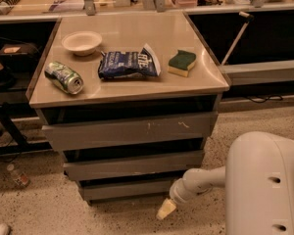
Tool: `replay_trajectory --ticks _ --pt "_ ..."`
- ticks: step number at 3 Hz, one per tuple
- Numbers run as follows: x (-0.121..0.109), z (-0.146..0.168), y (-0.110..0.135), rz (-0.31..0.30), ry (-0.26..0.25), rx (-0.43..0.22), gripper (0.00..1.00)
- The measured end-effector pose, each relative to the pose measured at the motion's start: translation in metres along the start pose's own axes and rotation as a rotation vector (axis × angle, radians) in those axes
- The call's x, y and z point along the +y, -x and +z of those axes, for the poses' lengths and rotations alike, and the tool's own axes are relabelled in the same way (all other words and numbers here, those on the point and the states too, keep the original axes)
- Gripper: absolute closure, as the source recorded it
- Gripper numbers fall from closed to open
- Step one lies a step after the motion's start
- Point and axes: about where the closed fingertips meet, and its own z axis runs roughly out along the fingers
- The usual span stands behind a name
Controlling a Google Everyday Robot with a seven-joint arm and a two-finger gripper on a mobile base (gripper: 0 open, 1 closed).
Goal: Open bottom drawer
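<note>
- Where the pale arm (202, 179) reaches down to the left from the robot's white body (264, 185), the gripper (166, 209) hangs low over the speckled floor (49, 209), its yellowish tip pointing down and to the left; how wide it is set cannot be told.
- Bottom drawer (127, 189): narrowest of three grey fronts, just up and to the left of the gripper, near the drawer's right end. Whether the two touch cannot be told. A dark gap runs above the front.
- Middle drawer (134, 164): directly above the bottom one, further up and left of the gripper.
- Top drawer (130, 130): widest front, marked with white scratches, well above the gripper.
- Tabletop (137, 89): highest of all above the gripper, and carrying four things.
- Bowl (82, 42): far up and left, at the rear.
- Green can (63, 77): lying on its side, furthest left.
- Blue snack bag (129, 64): lying flat, between the can and the sponge.
- Sponge (182, 63): green over yellow, almost straight above the gripper.
</note>
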Motion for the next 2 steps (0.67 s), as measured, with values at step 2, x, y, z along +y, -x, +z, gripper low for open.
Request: replay_trajectory --ticks 2 --pt "-0.031 0.012 -0.007 -0.019 -0.050 0.038 0.00"
